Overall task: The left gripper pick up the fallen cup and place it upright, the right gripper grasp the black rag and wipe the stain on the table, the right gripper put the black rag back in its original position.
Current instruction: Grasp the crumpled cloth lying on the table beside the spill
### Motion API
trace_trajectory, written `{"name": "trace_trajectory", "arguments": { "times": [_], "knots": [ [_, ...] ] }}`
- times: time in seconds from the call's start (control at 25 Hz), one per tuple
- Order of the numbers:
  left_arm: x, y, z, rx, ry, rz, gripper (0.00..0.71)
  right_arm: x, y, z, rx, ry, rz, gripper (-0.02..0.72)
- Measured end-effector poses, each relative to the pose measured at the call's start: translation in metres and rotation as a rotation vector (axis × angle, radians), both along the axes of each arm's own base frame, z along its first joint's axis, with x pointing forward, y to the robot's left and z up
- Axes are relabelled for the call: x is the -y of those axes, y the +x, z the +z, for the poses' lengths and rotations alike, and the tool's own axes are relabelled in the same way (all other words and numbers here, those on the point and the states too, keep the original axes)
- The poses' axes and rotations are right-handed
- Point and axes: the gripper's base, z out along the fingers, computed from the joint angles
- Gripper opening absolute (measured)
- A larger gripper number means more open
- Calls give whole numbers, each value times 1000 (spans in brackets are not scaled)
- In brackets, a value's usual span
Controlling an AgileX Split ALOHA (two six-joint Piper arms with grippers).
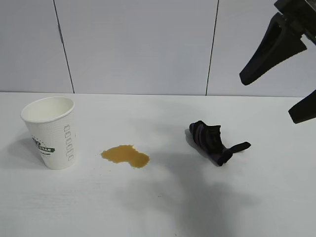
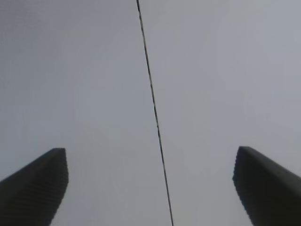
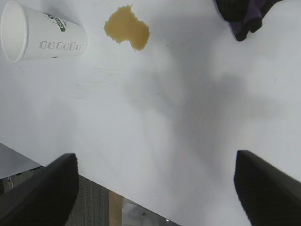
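Both fingers (image 3: 44, 188) of the right gripper (image 3: 155, 188) stand wide apart with nothing between them, poised above the near part of the table (image 1: 163, 207); in the exterior view they show as two dark tips at the upper right (image 1: 289, 79), clear of the surface. Those of the left gripper (image 2: 150, 188) are spread just as wide and hold nothing, pointing at a plain grey wall with a thin dark seam (image 2: 153, 108); that gripper does not appear in the exterior view.

From the right wrist, the table's near edge runs close under the fingertips, with open white surface stretching ahead to the objects. The black rag (image 1: 213, 141), bunched, with purple stripes and a thin tail, lies toward the right, well below and apart from the right gripper. The stain (image 1: 126, 155), a flat amber puddle, sits near the middle, between rag and cup. The cup (image 1: 52, 132) stands upright at the left, mouth up, white with green-and-black logo and a column of small boxes, just beside the stain without touching it.
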Motion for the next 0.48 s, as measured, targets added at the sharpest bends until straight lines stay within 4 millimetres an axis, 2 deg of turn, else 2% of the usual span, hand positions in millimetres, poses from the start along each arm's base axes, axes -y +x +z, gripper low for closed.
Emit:
{"name": "trace_trajectory", "arguments": {
  "times": [0.12, 0.24, 0.36, 0.48],
  "knots": [
    [9, -30, -1, 37, 47, -50, 664, 0, 0, 0, 0, 0, 0, 622],
    [20, -56, -11, 10, 121, -106, 663, 0, 0, 0, 0, 0, 0, 622],
    [27, -75, -28, -96, 179, -147, 663, 0, 0, 0, 0, 0, 0, 622],
    [28, -86, -46, -243, 164, -148, 663, 0, 0, 0, 0, 0, 0, 622]
  ]
}}
